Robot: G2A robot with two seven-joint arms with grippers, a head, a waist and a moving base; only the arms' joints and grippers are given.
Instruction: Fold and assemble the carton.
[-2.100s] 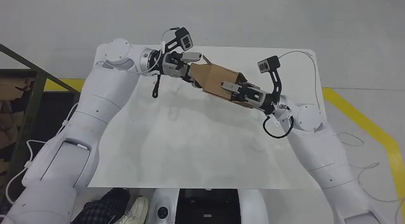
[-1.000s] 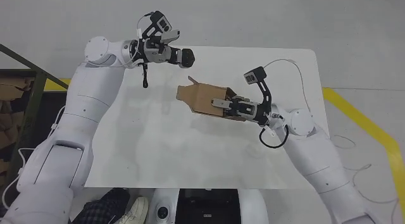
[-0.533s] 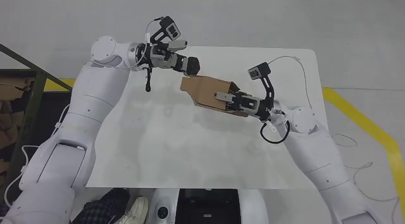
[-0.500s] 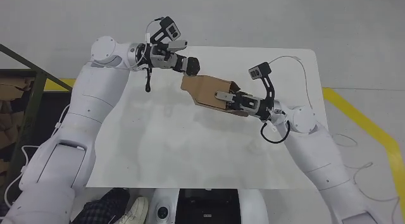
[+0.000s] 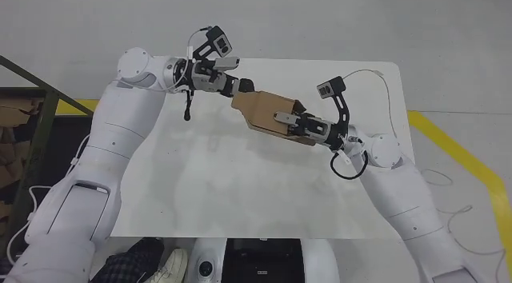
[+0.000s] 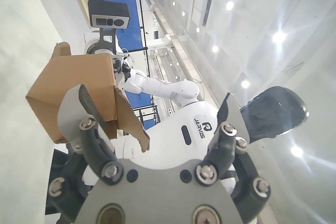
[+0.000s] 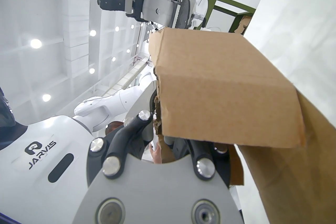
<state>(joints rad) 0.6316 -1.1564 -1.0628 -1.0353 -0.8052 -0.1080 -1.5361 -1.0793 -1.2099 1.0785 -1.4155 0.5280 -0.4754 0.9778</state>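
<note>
A brown carton [image 5: 264, 109] hangs tilted above the far middle of the white table [image 5: 240, 195]. My right gripper [image 5: 290, 119] is shut on a wall at the carton's near-right end. In the right wrist view the carton [image 7: 223, 93] hides part of that gripper [image 7: 162, 130]. My left gripper [image 5: 245, 86] stands open at the carton's far-left end. In the left wrist view one finger [image 6: 78, 107] overlaps the carton [image 6: 76, 78], whose loose flap [image 6: 131, 120] hangs open between the spread jaws of the left gripper [image 6: 177, 104].
A green metal frame [image 5: 32, 91] and stacked cardboard [image 5: 12, 123] stand off the table's left side. A yellow floor line [image 5: 460, 151] runs on the right. Bare tabletop lies in front of the carton.
The left gripper let go of the carton, drew back to the far left, then returned to the carton's end. The right arm swung the carton down and back up toward it.
</note>
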